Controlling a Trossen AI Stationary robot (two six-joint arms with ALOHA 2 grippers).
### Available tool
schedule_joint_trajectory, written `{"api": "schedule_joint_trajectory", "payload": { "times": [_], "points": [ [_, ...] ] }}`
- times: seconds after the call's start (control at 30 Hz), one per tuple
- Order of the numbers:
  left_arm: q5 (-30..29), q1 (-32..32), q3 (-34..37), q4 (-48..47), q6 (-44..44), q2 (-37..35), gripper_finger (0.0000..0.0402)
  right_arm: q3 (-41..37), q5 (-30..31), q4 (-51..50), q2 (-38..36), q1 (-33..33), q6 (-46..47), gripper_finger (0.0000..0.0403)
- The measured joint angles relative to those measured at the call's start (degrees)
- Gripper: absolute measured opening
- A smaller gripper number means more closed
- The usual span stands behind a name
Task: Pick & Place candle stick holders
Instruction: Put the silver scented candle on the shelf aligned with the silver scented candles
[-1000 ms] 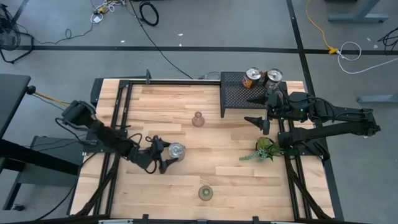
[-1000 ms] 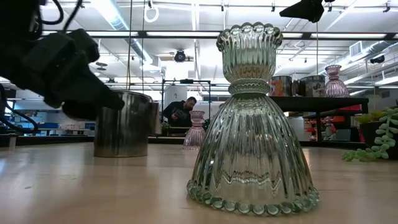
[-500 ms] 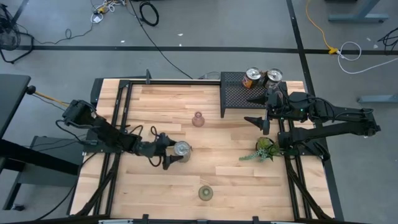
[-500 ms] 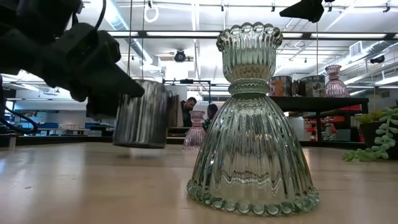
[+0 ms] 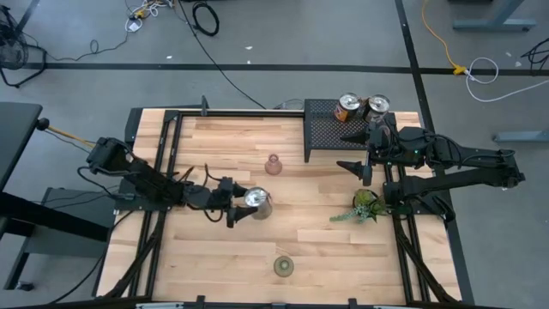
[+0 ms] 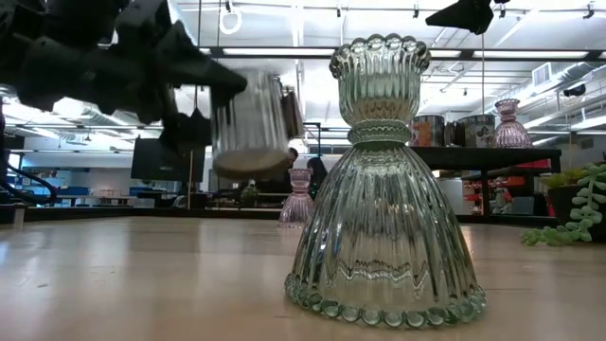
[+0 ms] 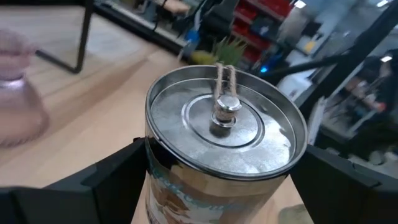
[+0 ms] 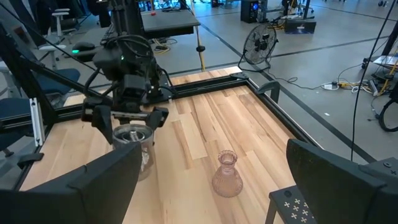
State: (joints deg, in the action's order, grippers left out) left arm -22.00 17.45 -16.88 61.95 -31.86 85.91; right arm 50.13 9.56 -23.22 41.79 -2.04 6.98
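Left claw (image 5: 241,206): closed on a lidded metal tin with a picture label, which is gripped from both sides between the two dark fingers (image 7: 118,171) and is carried clear of the bench (image 5: 326,232), near the middle of it. In the low view the tin (image 6: 251,121) is seen in the air, above the wooden surface. A twine loop on a small metal knob is seen on top of the tin (image 7: 227,115).

Right claw (image 5: 356,151): open, nothing held; it is stationed at the front edge of the black mesh rack (image 5: 330,129), at the far right of the bench.

Pinkish ribbed glass candle holder (image 5: 273,164): upright on the bench, beyond the left claw and apart from it.

Two more metal tins, one orange-tinted (image 5: 347,107) and one silver (image 5: 377,106): side by side at the back of the mesh rack.

Olive-green ribbed glass candle holder (image 5: 283,266): upright near the front edge of the bench, well apart from the others.

Green leafy plant: standing in a dark pot by the right side of the bench, near the right arm.
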Motion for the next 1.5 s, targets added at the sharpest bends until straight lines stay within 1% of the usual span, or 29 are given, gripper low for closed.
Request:
{"api": "schedule_joint_trajectory", "payload": {
  "times": [0.13,0.23,0.4,0.47,0.53,0.63,0.8,0.87,0.97,1.03,1.1,1.17,1.3,1.4,1.5],
  "points": [
    [3.0,-1.5,-0.2,1.4,0.0,0.0,0.0355,0.0,0.0,0.0,0.0,0.0,0.0,0.0396],
    [5.5,-2.9,-1.8,1.3,0.1,0.0,0.0358,0.0,0.0,0.0,0.0,0.0,0.0,0.0396],
    [12.0,-5.6,-7.5,-2.2,2.0,0.0,0.0360,0.0,0.0,0.0,0.0,0.0,-0.2,0.0396],
    [14.7,-6.6,-10.9,-5.1,3.0,0.0,0.0357,0.0,0.0,0.5,0.1,0.0,-2.5,0.0396],
    [15.0,-7.5,-15.0,-9.4,3.1,0.0,0.0356,0.0,0.0,1.1,0.2,0.0,-5.5,0.0396],
    [14.7,-8.6,-21.1,-17.4,5.6,0.0,0.0357,0.0,0.1,4.6,0.6,0.0,-6.4,0.0396],
    [14.8,-10.7,-31.6,-29.1,10.8,0.0,0.0358,0.0,0.0,13.0,1.8,0.0,-5.3,0.0396],
    [15.1,-12.0,-34.7,-30.9,12.4,0.0,0.0358,0.0,-0.1,14.9,2.4,0.0,-1.1,0.0396],
    [14.8,-14.1,-38.5,-30.5,14.4,-0.1,0.0358,0.0,0.0,15.5,3.1,0.0,5.4,0.0396],
    [15.3,-15.6,-41.0,-31.9,14.6,-0.1,0.0358,0.0,1.1,16.1,3.6,0.0,7.1,0.0396],
    [17.9,-17.3,-43.8,-34.9,15.6,-0.1,0.0358,0.0,2.0,17.2,4.2,0.0,7.6,0.0396],
    [19.5,-18.7,-46.7,-40.0,16.4,-0.1,0.0358,0.0,2.2,18.3,4.9,0.0,8.3,0.0396],
    [20.1,-21.5,-51.6,-51.1,19.4,0.1,0.0358,0.0,3.4,17.5,6.5,0.0,10.6,0.0396],
    [20.0,-24.8,-54.3,-53.6,23.0,-0.1,0.0358,0.0,3.2,17.1,7.4,0.0,11.0,0.0396],
    [19.8,-29.0,-54.7,-54.7,23.6,0.3,0.0358,0.0,3.0,17.8,7.5,0.0,12.5,0.0396]
  ]
}}
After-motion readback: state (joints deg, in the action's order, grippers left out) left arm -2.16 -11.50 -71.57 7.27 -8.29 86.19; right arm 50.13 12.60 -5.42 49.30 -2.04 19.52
